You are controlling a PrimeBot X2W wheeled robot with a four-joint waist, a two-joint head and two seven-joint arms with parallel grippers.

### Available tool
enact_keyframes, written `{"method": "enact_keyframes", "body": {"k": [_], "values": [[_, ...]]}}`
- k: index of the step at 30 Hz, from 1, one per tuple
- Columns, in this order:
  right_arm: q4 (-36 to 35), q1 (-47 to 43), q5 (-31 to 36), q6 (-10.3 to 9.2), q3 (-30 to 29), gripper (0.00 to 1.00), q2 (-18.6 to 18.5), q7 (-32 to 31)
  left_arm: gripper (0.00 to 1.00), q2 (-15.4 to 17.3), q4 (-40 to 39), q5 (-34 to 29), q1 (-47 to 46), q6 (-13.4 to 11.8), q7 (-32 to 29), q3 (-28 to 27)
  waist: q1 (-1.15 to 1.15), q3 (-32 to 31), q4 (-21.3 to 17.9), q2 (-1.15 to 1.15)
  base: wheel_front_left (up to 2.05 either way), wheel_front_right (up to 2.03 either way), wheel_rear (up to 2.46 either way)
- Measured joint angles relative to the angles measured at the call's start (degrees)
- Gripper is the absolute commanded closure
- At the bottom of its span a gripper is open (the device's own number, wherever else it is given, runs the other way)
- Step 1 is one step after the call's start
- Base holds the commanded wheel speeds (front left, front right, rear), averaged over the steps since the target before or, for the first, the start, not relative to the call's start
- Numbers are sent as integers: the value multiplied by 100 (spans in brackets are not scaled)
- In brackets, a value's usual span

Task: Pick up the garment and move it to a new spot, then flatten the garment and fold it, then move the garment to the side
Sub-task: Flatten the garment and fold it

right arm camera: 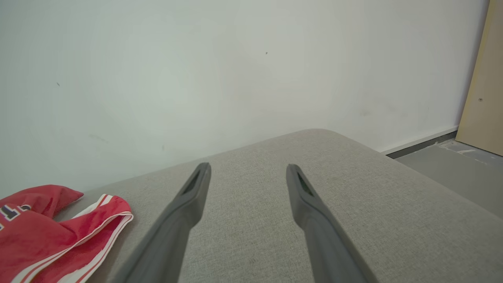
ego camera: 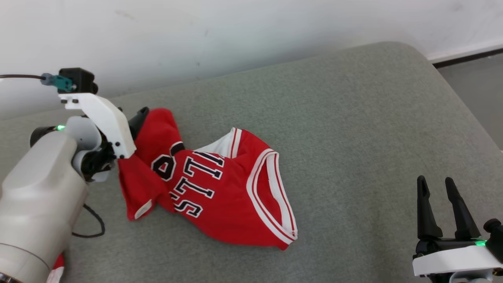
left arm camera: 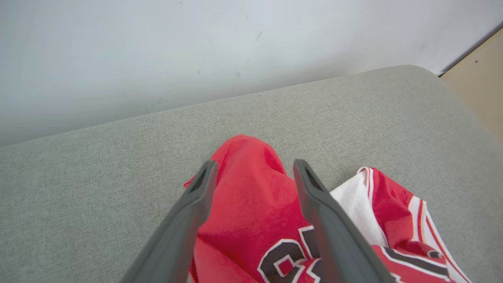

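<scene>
A red jersey, the garment, lies crumpled on the grey cushion, with black-and-white letters and white-striped trim showing. My left gripper is at the garment's far left end. In the left wrist view that gripper stands open, its fingers on either side of a raised hump of the red garment, not pinching it. My right gripper is open at the lower right, well clear of the garment. In the right wrist view the right gripper has bare cushion between its fingers, and the garment is at the lower left.
A white wall runs along the cushion's far edge. The cushion's rounded right corner drops to grey floor. A black cable loops on the cushion beside my left arm. A beige panel stands at the far right.
</scene>
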State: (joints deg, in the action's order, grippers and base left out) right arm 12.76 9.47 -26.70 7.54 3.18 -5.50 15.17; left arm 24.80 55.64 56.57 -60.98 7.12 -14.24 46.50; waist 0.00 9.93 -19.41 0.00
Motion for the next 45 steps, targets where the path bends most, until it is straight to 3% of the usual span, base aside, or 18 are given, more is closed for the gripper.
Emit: {"method": "enact_keyframes", "body": {"k": [10, 13, 17, 22, 26, 29, 36, 45], "values": [[-53, -233, 9, 0, -98, 0, -168, 1, 0, 231, -1014, -312, 322, 25, 1560, 233, -1, -347, 572, 0, 0, 0, 0], [-64, -297, 9, 0, -99, 0, -185, 1, 0, 310, -1445, -363, 654, -89, 2094, 185, -1, -414, 773, 0, 0, 0, 0], [-92, -369, 29, 0, -68, 0, -207, 1, 0, 492, -2173, -558, 1188, -506, 2699, 86, 0, -463, 1025, 0, 0, 0, 0], [-137, -413, 48, 0, -88, 0, -224, 1, 0, 654, -3351, -905, 2096, -1288, 2918, -263, 0, -507, 1281, 0, 0, 0, 0], [-165, -476, 76, 0, -71, 0, -220, 0, 0, 544, -4510, -1287, 3143, -1925, 2933, -918, -1, -530, 1442, 0, 0, 0, 0], [-201, -494, 88, 0, -88, 0, -212, 1, 0, 313, -5160, -1684, 4005, -2189, 2937, -1371, -1, -543, 1535, 0, 0, 0, 0], [-267, -552, 94, 0, -44, 0, -182, 1, 0, -416, -5683, -2624, 5302, -2162, 2937, -2192, -1, -609, 1694, 0, 0, 0, 0], [-148, -561, 93, 0, 149, 0, -331, 1, 0, -1317, -5470, -3233, 5685, -1374, 2938, -2751, -1, -658, 1856, 0, 0, 0, 0]]}}
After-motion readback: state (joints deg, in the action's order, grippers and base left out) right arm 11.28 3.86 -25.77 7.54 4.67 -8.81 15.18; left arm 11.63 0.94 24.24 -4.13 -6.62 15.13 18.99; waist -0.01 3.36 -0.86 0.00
